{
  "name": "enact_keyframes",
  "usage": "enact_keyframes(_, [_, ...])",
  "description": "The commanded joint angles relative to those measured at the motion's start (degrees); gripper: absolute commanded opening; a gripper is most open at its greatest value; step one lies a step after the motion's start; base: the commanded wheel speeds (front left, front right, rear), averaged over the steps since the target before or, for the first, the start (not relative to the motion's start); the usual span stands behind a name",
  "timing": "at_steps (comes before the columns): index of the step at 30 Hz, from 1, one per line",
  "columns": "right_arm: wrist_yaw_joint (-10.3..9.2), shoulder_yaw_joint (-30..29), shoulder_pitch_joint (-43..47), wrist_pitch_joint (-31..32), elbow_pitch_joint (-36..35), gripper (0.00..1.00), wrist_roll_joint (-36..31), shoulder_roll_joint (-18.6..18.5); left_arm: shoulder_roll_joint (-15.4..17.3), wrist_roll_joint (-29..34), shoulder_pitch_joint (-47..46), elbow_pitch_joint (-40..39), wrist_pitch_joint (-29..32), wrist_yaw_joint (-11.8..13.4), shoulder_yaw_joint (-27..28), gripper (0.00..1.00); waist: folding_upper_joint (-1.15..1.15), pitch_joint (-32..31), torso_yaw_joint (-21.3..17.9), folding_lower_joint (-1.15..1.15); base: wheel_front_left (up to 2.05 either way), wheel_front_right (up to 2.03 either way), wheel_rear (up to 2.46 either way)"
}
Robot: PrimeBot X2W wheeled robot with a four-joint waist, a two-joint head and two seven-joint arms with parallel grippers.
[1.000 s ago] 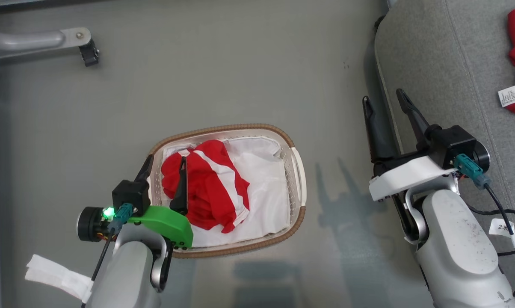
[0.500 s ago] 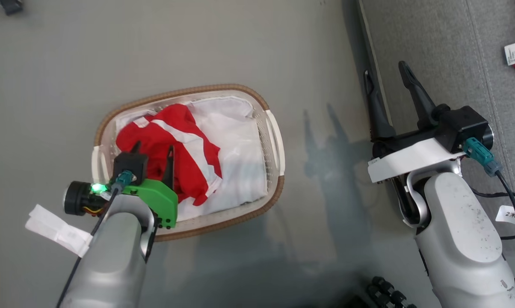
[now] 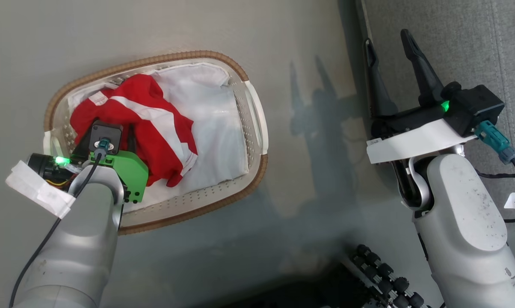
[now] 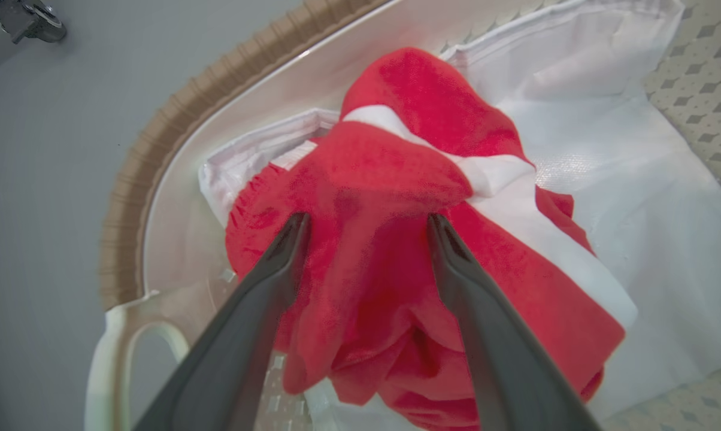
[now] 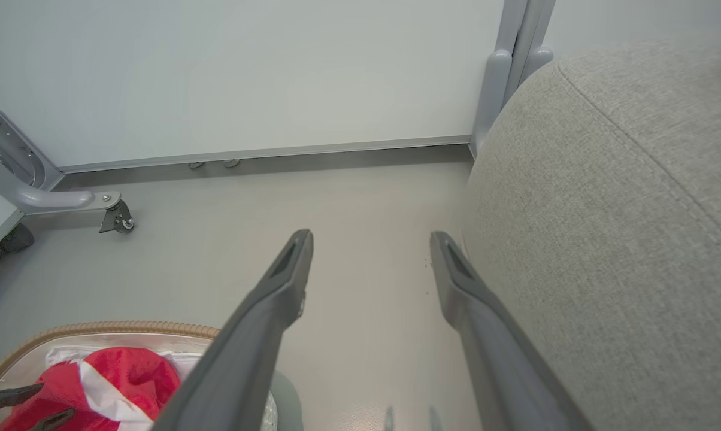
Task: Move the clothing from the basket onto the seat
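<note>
Clothing (image 3: 146,124) is bunched up at 1 end of the basket (image 3: 244,81), lying on the white liner (image 3: 217,128), so this pile isn't on the seat (image 5: 606,209) yet. The left gripper (image 4: 367,221) is down in the pile with its 2 fingers spread wide. A red fold is humped up between them but not pinched. The right gripper (image 5: 370,239) is wide too and holds nothing, hanging over the floor (image 3: 176,30) just beside the seat's rounded edge.

My take on doing the grab well: push a bit deeper before closing so the fingers bite a thick fold. Catch only the top layer and the soft fabric probably slips out on the lift. Aim at the red and stay off the liner, or the sheet comes up too. The basket looks light, so lift straight up and watch that it doesn't tag along. The fabric will dangle, so go high enough to pass the brown rim.

Room-wise: the floor is smooth and grey, a bit glossy, with shadows on it. There's a plain pale wall (image 5: 247,72) behind and a grey frame leg on a caster (image 5: 116,220) off in the corner. Basket and seat sit well apart.
</note>
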Motion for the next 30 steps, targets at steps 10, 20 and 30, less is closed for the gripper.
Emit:
enact_keyframes(10, [-0.06,0.12,-0.13,0.0,-0.11,1.0,0.79,-0.19,0.14,-0.22,-4.35,4.78,0.59,2.0,-0.98,0.0,0.0,2.42,-0.52,-0.01,0.0,0.0,0.0])
enact_keyframes(20, [-0.06,-0.52,2.32,-0.01,2.32,1.0,0.98,-0.2,-2.22,-3.96,0.13,3.32,-0.05,0.61,0.74,0.0,0.0,-4.48,0.77,-0.01,0.0,0.0,0.0])
enact_keyframes(30, [-0.06,-1.35,6.31,0.0,4.92,1.0,0.02,-0.22,-3.73,-5.32,10.42,-10.97,0.0,-1.51,0.45,0.0,0.0,-14.64,4.3,-0.01,0.0,0.0,0.0])
